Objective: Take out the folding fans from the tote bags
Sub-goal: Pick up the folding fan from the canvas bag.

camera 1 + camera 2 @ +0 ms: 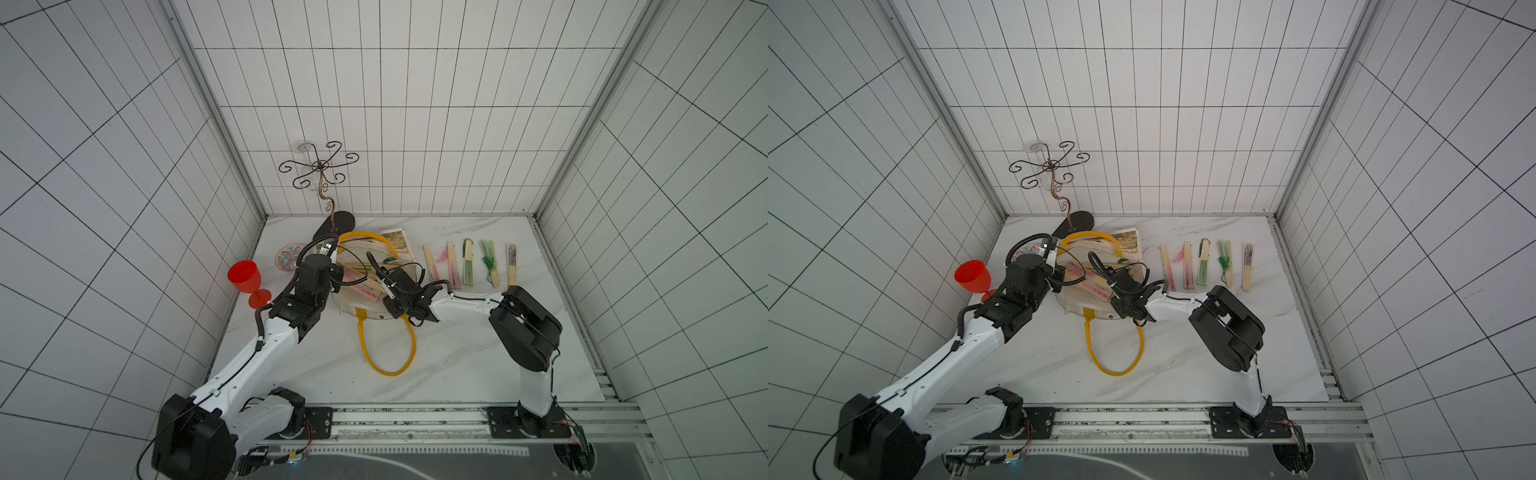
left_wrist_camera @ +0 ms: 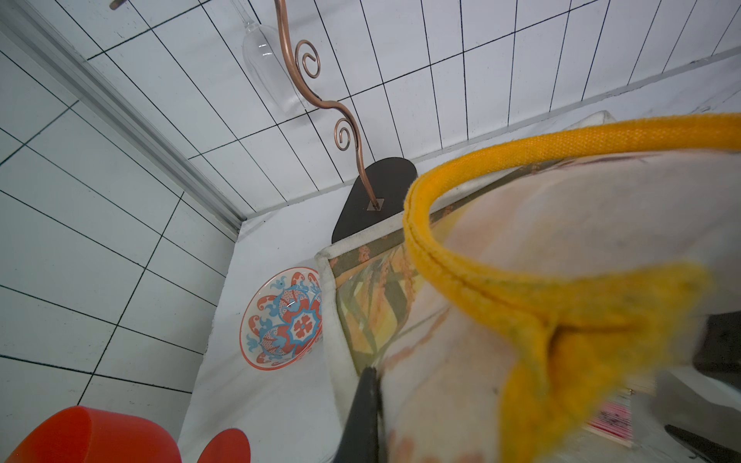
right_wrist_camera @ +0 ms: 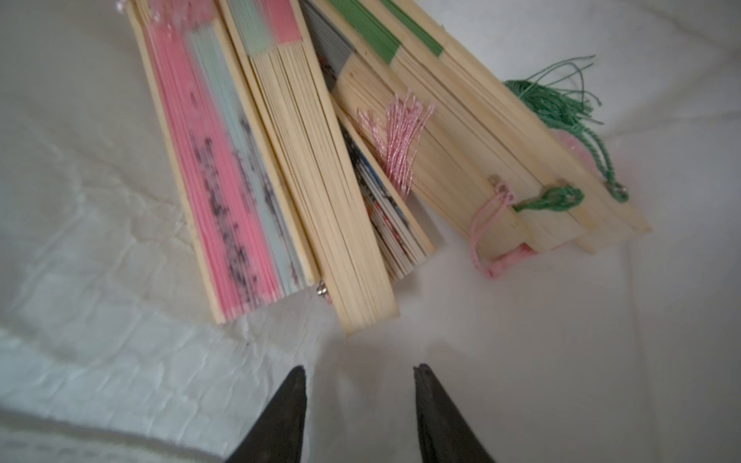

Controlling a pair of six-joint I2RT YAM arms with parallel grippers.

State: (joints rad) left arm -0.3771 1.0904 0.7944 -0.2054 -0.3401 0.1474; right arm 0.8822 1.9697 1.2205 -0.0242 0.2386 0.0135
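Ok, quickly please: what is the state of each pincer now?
Left pincer: closed on the tote bag rim, by the yellow handle.
Right pincer: open, empty, just short of the folding fans.

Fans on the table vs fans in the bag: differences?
Table fans: five, spaced apart in a roughly parallel row on the bare table. Bag fans: heaped inside the bag, touching and overlapping, at mixed angles. Table fans show whole; bag fans partly hide one another. Shared: all closed, light bamboo sticks, coloured paper.
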